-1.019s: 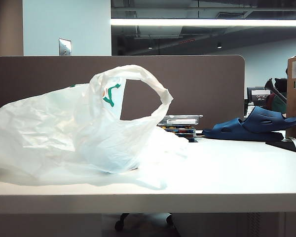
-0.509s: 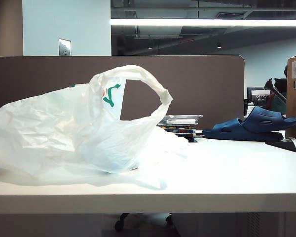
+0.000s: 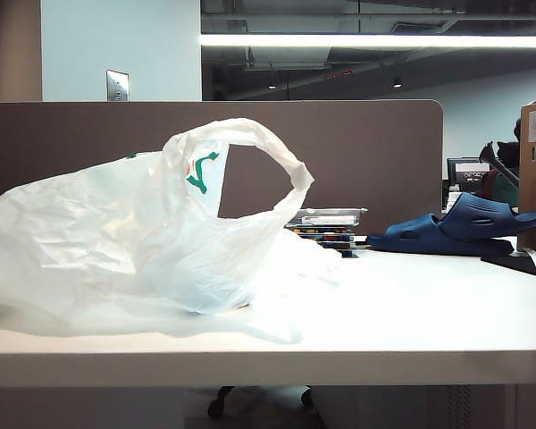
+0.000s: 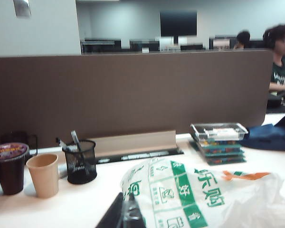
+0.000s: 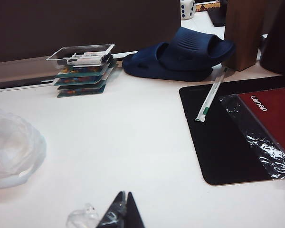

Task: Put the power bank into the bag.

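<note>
Basically both arms are out of the exterior view; each hand shows only in its own wrist view. Left hand [image 4: 126, 216]: dark fingers pressed together, nothing between them, hovering just beside the printed edge of the bag [image 3: 134, 237]. Right hand [image 5: 121, 213]: fingers also pressed together, empty, above bare worktop [image 3: 411, 313], a small clear scrap of plastic [image 5: 83, 218] just beside its tips.

Bag lies crumpled on the left part of the worktop, one loop handle standing up, green-orange print near the handle; green characters show on it in the left wrist view. Power bank: cannot spot it in any view; cannot tell whether it sits inside the bag.

Behind the bag, a stack of clear cases [image 3: 326, 228] with colourful contents, near the brown divider [image 3: 357, 152]. Dark blue slippers [image 3: 460, 228] stacked to the right of the cases. Right wrist view also gives a black mat [image 5: 228, 137] with a red booklet [image 5: 270, 114] in clear wrap on it, plus a wrapped straw [image 5: 211, 95] lying across its edge. Left wrist view: mesh pen cup [image 4: 80, 161], paper cup [image 4: 42, 173], dark sealed drink cup [image 4: 9, 166], all standing upright well apart from the bag.
</note>
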Action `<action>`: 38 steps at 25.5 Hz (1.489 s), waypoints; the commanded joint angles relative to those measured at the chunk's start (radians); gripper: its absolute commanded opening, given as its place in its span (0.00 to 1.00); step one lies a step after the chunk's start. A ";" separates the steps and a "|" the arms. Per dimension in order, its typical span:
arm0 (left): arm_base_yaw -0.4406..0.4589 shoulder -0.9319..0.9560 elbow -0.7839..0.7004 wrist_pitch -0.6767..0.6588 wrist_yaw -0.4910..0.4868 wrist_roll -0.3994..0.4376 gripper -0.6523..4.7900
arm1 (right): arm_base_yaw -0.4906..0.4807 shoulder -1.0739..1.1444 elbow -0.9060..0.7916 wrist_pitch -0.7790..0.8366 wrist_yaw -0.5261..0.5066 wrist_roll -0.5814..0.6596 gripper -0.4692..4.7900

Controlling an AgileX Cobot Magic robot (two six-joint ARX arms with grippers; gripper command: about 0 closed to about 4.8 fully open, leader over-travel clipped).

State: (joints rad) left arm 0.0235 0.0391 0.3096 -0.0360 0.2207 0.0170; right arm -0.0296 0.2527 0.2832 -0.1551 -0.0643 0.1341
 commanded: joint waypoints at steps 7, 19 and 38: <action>-0.002 -0.037 -0.142 0.121 0.000 -0.013 0.11 | 0.000 -0.258 -0.224 0.101 0.002 -0.016 0.07; -0.004 -0.037 -0.302 0.324 -0.027 -0.004 0.11 | 0.000 -0.255 -0.262 0.179 0.024 -0.150 0.07; -0.003 -0.037 -0.303 0.292 -0.111 0.035 0.11 | -0.001 -0.255 -0.265 0.130 0.040 -0.164 0.08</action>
State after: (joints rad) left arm 0.0200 0.0017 0.0029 0.2646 0.1047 0.0517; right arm -0.0299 0.0029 0.0174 -0.0250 -0.0261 -0.0315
